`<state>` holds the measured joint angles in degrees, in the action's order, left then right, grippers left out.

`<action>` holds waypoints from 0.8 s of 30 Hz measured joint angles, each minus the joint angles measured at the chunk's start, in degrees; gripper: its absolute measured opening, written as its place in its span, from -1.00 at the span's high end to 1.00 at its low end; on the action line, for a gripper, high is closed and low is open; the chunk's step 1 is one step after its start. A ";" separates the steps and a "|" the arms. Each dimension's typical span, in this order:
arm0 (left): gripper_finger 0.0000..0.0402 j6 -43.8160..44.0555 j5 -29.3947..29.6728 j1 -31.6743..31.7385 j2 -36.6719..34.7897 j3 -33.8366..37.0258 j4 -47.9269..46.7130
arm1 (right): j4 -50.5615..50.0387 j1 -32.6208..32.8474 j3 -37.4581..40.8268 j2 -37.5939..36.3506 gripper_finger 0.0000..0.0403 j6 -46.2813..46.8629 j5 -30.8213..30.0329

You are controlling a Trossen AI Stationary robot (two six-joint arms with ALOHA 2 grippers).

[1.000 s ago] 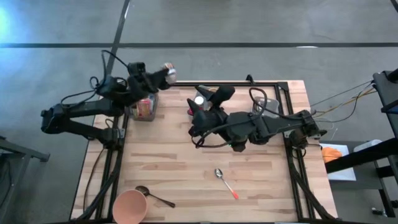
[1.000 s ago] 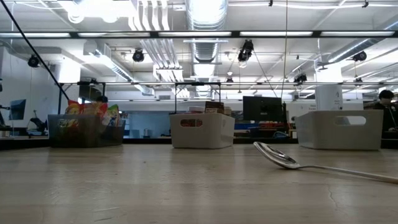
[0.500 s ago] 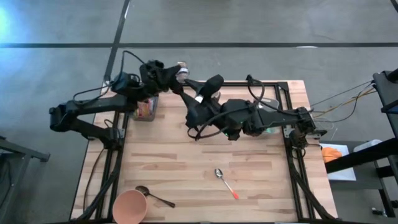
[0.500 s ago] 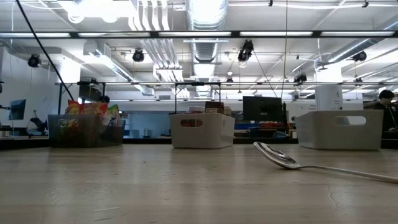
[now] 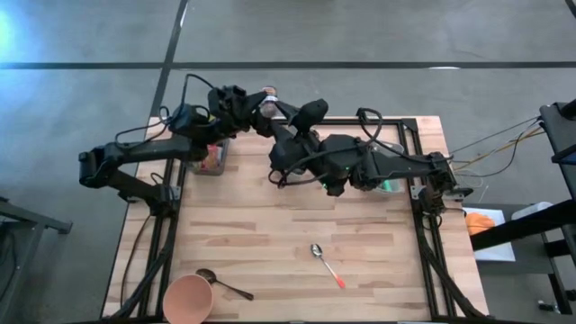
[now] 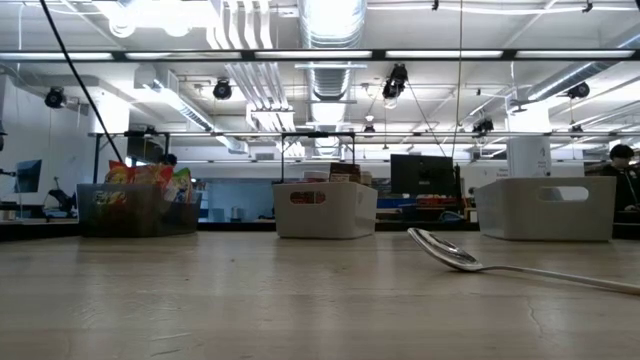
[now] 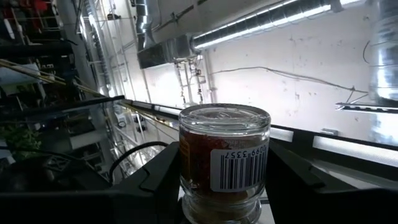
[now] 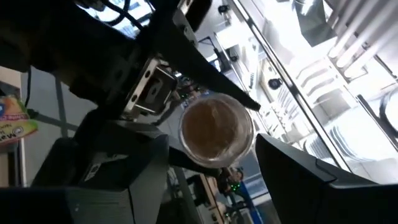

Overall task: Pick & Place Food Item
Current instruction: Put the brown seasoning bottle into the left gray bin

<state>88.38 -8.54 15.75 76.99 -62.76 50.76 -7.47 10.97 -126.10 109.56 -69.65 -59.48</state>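
Near edge: cup [image 5: 187, 299], spoon [image 5: 326, 264] lay idle. Far edge, aloft: left gripper [image 5: 261, 102] clamped jar [image 7: 224, 163]; right gripper [image 5: 290, 121] beside jar, jaws apart, empty. Handover likely: right should close squarely before left releases.

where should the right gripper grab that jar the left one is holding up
Take the jar by its free base end, jaws across the round glass wall. The left gripper already clamps the jar's sides lower down, and the right gripper faces its round end head-on, open, so a straight approach along the jar's axis looks best.
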 joint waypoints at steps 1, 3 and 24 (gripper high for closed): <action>0.12 0.00 -0.04 0.00 0.00 -0.02 0.05 | 0.14 -0.01 0.00 -0.02 -0.19 -0.04 -0.16; 0.12 0.51 -1.22 -0.02 0.02 0.00 -0.01 | 0.35 -0.04 0.00 -0.02 -0.19 -0.26 -0.15; 0.12 7.89 -6.48 -0.07 0.00 0.00 -2.66 | 0.67 -0.16 0.02 0.09 -0.19 -6.13 2.77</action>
<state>96.27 -15.01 15.68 76.99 -62.76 48.10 -6.80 10.81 -126.08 109.65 -75.77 -56.71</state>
